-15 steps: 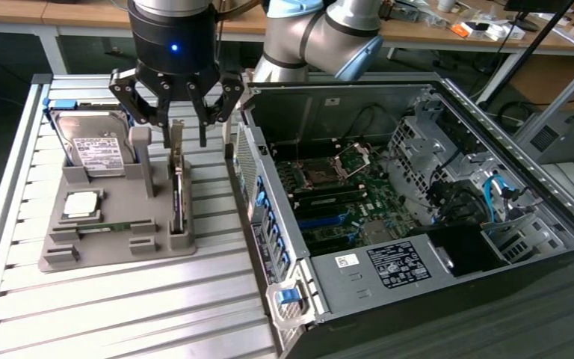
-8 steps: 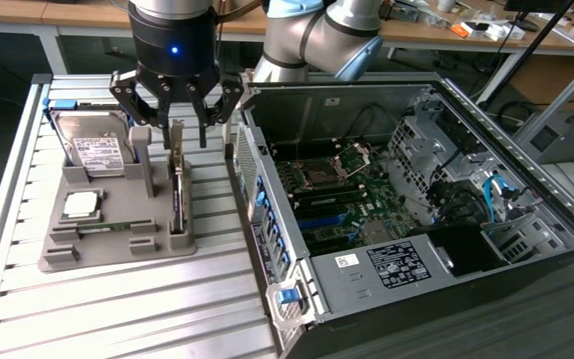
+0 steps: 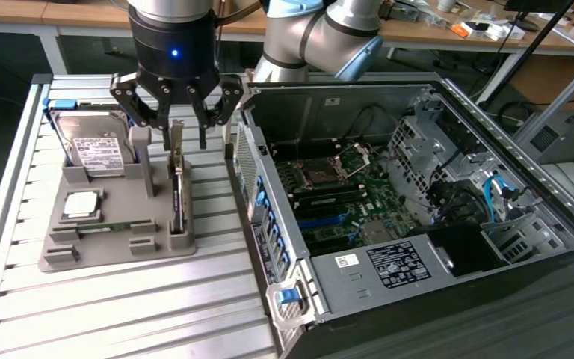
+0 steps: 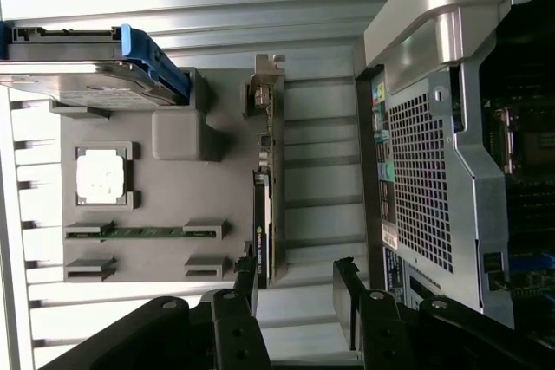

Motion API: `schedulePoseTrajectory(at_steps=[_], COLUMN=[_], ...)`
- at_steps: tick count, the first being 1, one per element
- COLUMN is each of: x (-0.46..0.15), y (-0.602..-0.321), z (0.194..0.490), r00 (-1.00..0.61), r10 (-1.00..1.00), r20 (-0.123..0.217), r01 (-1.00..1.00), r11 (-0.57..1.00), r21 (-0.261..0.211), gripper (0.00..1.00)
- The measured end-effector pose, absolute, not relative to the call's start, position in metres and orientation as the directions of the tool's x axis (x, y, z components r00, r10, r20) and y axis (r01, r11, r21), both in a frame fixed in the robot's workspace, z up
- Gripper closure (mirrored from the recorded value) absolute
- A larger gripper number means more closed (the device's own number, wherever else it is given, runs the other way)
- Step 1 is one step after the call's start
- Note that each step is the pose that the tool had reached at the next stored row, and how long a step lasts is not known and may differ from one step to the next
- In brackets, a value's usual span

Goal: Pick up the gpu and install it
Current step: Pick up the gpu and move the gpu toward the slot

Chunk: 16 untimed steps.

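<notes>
You have one gripper (image 3: 180,129) spread wide, hanging over one gpu (image 3: 177,191) (on edge in gray holder (image 3: 117,253)). Same holder: one hard drive (image 3: 93,146), one CPU chip (image 3: 81,203). One open case (image 3: 267,202) alongside.

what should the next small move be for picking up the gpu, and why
Probably ease the open hand straight down over the gpu. The card stands on edge in the grey holder, right under the hand, and the fingertips appear to sit above its top edge, so closing now would likely grip nothing.
</notes>
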<state>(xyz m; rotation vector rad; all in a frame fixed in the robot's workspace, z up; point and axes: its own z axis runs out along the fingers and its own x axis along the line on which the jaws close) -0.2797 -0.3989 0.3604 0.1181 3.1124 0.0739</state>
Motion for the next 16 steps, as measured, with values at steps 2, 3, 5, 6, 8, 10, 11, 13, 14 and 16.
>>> schedulePoseTrajectory(at_steps=[2, 3, 5, 6, 8, 10, 11, 13, 14, 16], x=[-0.2798, -0.2798, -0.2798, -0.2798, -0.2798, -0.2798, -0.2798, -0.2798, -0.2798, -0.2798], y=[-0.399, -0.3989, -0.3989, -0.3989, -0.3989, -0.399, -0.3989, -0.3989, -0.3989, -0.3989], z=[0.3597, 0.3595, 0.3589, 0.3586, 0.3581, 0.3576, 0.3571, 0.3563, 0.3558, 0.3552], r00=[-0.997, -0.997, -0.997, -0.997, -0.997, -0.997, -0.997, -0.997, -0.997, -0.997], r10=[0.076, 0.076, 0.076, 0.076, 0.076, 0.076, 0.076, 0.076, 0.076, 0.076], r20=[-0.024, -0.024, -0.024, -0.024, -0.024, -0.024, -0.024, -0.024, -0.024, -0.024], r01=[0.075, 0.075, 0.075, 0.075, 0.075, 0.075, 0.075, 0.075, 0.075, 0.075], r11=[0.996, 0.996, 0.996, 0.996, 0.996, 0.996, 0.996, 0.996, 0.996, 0.996], r21=[0.049, 0.049, 0.049, 0.049, 0.049, 0.05, 0.05, 0.05, 0.051, 0.051], gripper=[0.52, 0.52, 0.52, 0.52, 0.52, 0.52, 0.52, 0.52, 0.52, 0.52])
